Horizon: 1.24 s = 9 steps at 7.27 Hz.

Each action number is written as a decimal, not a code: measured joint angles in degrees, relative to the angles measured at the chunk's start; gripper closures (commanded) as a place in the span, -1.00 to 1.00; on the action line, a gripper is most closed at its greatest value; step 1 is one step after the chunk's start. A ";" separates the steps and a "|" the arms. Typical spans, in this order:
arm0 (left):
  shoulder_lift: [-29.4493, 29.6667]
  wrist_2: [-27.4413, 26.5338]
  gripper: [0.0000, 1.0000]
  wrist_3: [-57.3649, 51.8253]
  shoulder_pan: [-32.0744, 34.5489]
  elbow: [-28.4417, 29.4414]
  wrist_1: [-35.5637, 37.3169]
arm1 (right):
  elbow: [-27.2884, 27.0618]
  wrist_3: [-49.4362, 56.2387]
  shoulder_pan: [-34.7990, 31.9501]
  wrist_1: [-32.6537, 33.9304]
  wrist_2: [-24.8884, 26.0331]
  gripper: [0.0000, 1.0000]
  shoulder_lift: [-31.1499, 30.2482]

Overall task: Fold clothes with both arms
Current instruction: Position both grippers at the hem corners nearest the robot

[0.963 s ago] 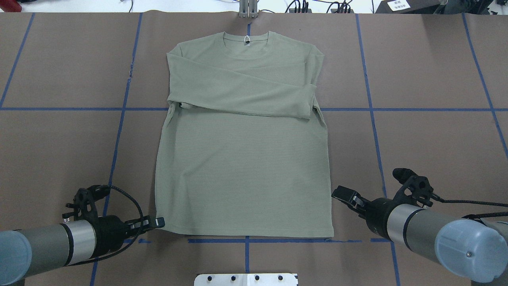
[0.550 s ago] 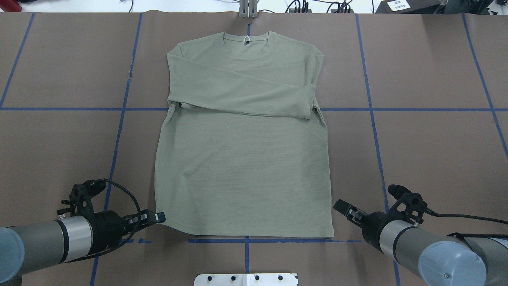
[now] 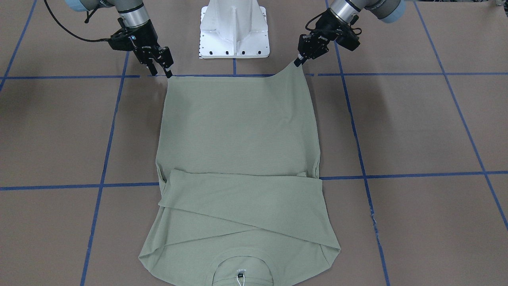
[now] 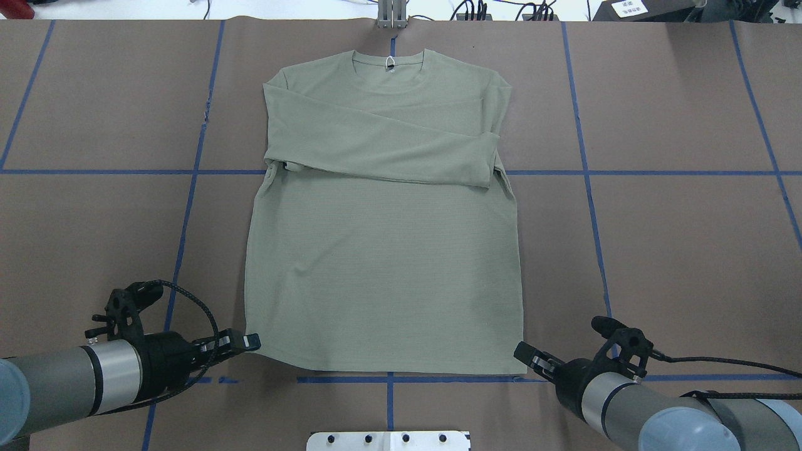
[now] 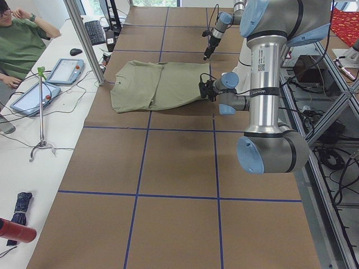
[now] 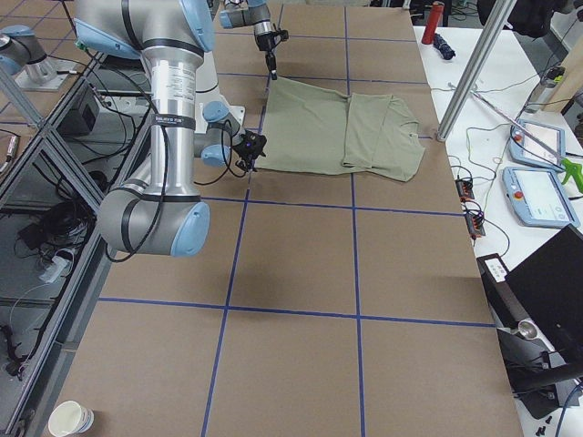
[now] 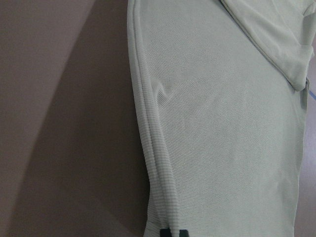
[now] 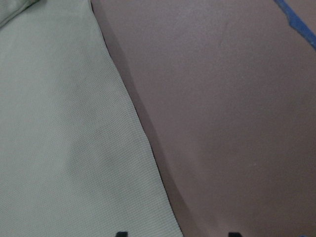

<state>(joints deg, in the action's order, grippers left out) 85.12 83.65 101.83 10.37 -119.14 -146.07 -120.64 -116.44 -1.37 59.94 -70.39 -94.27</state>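
Note:
The sage-green shirt [image 4: 382, 269] lies flat on the table, both sleeves folded across the chest, collar [image 4: 388, 62] at the far side. My left gripper [image 4: 250, 341] is shut on the hem's left corner, which rises slightly toward it in the front view [image 3: 299, 59]. In the left wrist view its tips [image 7: 173, 232] pinch the hem edge. My right gripper [image 4: 525, 354] is open at the hem's right corner. In the right wrist view [image 8: 177, 234] its jaws stand wide apart with the shirt's edge [image 8: 64, 138] between them.
The white pedestal base [image 3: 234, 29] stands just behind the hem. Blue tape lines [image 4: 589, 172] cross the brown table cover. A metal post [image 4: 392, 15] stands beyond the collar. An operator [image 5: 22, 45] sits at the side bench with tablets.
My right gripper has moved back toward the robot and inward, down to the hem's right corner. My left gripper has shifted slightly and stays at the left corner.

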 measured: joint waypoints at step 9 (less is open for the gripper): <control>0.12 0.03 1.00 0.03 -0.02 -0.04 0.00 | 1.81 0.62 1.34 0.09 1.07 -0.34 1.97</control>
<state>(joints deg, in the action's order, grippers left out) 85.24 83.67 101.87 10.35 -119.18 -146.07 -118.83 -115.83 -0.03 60.03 -69.32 -92.30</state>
